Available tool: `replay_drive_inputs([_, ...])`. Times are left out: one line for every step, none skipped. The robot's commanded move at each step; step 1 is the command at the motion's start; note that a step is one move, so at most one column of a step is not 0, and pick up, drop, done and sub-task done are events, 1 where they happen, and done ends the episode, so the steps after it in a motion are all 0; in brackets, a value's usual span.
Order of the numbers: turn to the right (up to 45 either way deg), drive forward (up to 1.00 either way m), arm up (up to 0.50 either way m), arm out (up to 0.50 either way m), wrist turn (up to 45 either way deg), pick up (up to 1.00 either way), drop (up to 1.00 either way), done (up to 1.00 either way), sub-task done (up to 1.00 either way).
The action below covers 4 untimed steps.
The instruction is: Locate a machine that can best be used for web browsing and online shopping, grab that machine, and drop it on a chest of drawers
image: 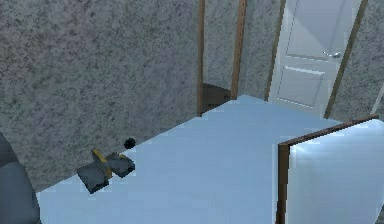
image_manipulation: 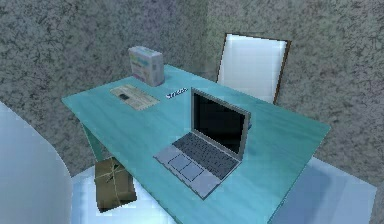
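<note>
Laptop (image_manipulation: 205, 140) open on surface (image_manipulation: 290, 140); I judge it target. Should square base beside laptop, reach for keyboard half, avoid lid. My gripper state: cannot tell.

On the table (image_manipulation: 285, 135) in the arm side view, the laptop (image_manipulation: 215, 125) stands unfolded toward the near right edge. A box (image_manipulation: 146, 64) stands upright at the far left corner. Before it lies a flat pad (image_manipulation: 133, 96), with a small pen-like thing (image_manipulation: 176, 93) to its right. A chair (image_manipulation: 252, 65) stands behind the far edge, and a parcel (image_manipulation: 113, 186) lies on the floor below the near left edge. In the forward view, a door (image: 315, 50) stands beyond the light blue floor, with small tools (image: 105, 168) near its left edge
</note>
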Motion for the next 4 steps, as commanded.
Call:
replay_drive_inputs([0.0, 0.0, 0.5, 0.0, 0.0, 0.0, 0.0, 0.0, 0.0])
replay_drive_inputs([0.0, 0.0, 0.34, 0.0, 0.0, 0.0, 0.0, 0.0, 0.0])
replay_drive_inputs([0.0, 0.0, 0.0, 0.18, 0.0, 0.0, 0.0, 0.0, 0.0])
replay_drive_inputs([0.0, 0.0, 0.0, 0.0, 45.0, 0.0, 0.0, 0.0, 0.0])
